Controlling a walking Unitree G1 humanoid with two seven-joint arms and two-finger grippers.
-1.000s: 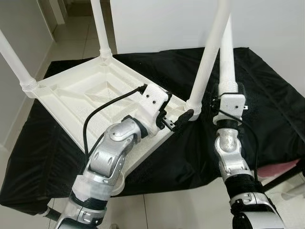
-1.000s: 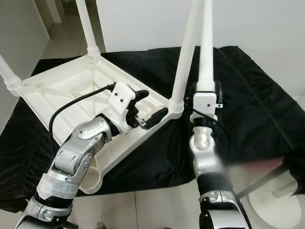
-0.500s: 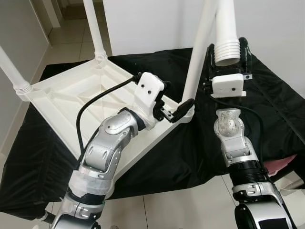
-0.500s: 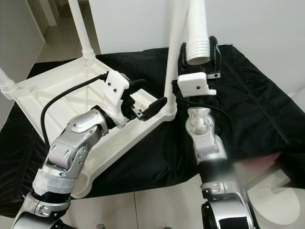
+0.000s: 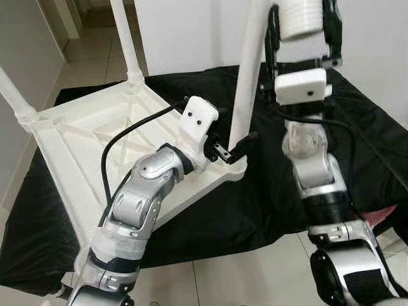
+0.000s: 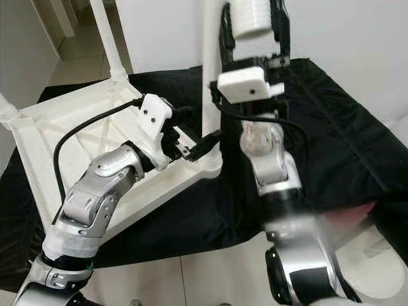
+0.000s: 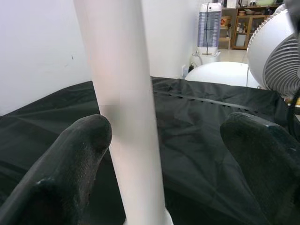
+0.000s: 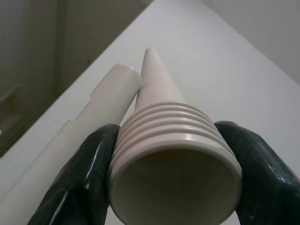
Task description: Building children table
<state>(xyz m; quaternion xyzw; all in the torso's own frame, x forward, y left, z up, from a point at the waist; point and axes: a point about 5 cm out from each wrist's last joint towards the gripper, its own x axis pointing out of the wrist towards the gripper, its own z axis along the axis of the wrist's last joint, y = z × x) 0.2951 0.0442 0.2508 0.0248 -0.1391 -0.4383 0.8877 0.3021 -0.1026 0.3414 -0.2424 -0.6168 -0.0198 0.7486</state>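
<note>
The white plastic children's table (image 5: 83,140) lies upside down on black cloth, with three legs standing up from its corners. My left gripper (image 5: 231,145) is open at the base of the near right leg (image 5: 247,76). Its fingers (image 7: 70,164) straddle that leg (image 7: 124,93), and one pad is close against it. My right gripper (image 5: 303,22) is raised high and shut on a loose white leg (image 8: 173,140). The leg's ribbed, hollow screw end (image 6: 254,16) points down towards the gripper's palm, and both pads press on the ribs.
Black cloth (image 5: 268,191) covers the low work surface. There is tiled floor (image 5: 242,280) in front and a white wall behind. A white fan (image 7: 276,51) and a white tower appliance (image 7: 209,23) stand beyond the cloth. Something pink (image 5: 382,213) lies at the right edge.
My right arm has lifted the loose leg well upward and towards my head. The left gripper has stayed at the base of the near right leg. The view has shifted slightly.
</note>
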